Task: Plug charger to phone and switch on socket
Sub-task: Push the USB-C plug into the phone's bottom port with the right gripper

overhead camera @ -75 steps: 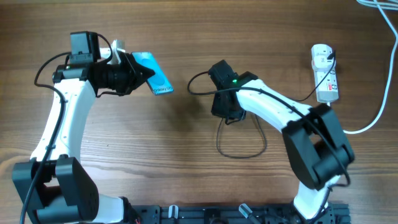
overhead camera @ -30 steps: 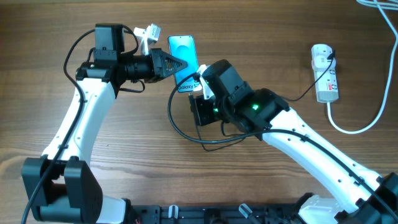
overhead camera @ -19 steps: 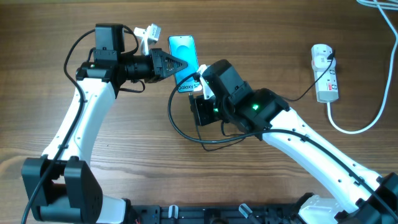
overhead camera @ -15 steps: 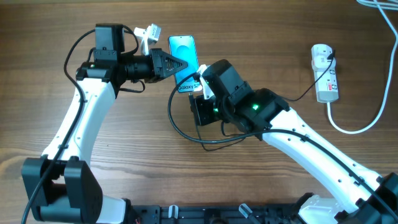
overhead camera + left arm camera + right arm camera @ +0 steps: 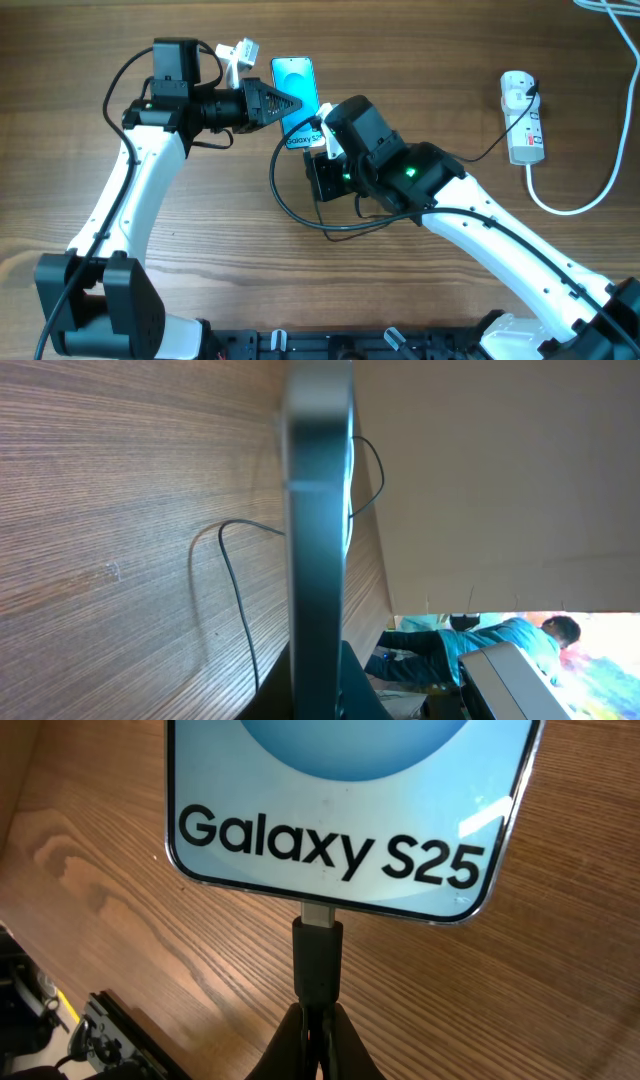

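My left gripper is shut on the phone and holds it raised off the table, cyan screen up. In the left wrist view the phone shows edge-on, rising from between the gripper fingers. My right gripper is shut on the charger's dark connector, just below the phone. The connector's metal tip meets the phone's lower edge under the "Galaxy S25" lettering. The charger cable loops on the table and runs right to the socket.
A thick white cord curves from the socket toward the table's right edge. The right arm crosses the middle of the table diagonally. A black rail runs along the near edge.
Since the oldest frame both grippers have come together, bringing the phone and the connector to the upper middle. Over the last second nothing has visibly moved.
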Robot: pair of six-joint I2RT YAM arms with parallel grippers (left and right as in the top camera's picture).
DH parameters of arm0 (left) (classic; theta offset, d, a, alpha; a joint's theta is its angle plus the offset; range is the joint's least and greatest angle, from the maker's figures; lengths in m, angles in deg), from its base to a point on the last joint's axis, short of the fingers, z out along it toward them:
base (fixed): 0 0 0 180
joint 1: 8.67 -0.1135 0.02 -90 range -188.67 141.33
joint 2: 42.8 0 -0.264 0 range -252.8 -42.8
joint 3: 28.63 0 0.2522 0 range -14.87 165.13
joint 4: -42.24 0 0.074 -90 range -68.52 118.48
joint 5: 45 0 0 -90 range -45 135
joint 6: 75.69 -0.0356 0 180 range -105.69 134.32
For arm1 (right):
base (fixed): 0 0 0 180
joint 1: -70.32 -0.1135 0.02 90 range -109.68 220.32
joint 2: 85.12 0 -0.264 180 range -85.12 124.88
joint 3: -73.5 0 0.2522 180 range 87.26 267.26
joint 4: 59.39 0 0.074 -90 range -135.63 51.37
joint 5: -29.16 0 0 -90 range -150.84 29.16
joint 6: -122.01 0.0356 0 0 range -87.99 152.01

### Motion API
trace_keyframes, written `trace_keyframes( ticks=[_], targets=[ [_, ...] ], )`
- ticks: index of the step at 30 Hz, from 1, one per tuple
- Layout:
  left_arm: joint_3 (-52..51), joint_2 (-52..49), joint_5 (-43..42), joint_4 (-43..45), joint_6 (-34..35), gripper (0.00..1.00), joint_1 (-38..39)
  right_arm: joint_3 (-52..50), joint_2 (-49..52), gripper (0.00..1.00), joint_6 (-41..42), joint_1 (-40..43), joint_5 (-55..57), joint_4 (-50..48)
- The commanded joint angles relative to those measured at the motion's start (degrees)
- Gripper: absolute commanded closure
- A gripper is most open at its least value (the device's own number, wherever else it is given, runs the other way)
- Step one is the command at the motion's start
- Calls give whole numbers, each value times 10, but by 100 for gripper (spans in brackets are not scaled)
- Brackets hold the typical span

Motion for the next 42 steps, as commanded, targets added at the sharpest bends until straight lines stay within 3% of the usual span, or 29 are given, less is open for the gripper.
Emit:
trace_keyframes(
  ticks=[1,42],
  targets=[
    [3,13,-23,5,-13,96,-1,15,-13,96,19,-1,23,-5],
    [3,13,-27,2,-16,96,-1,20,-13,96,26,10,29,-26]
  ],
)
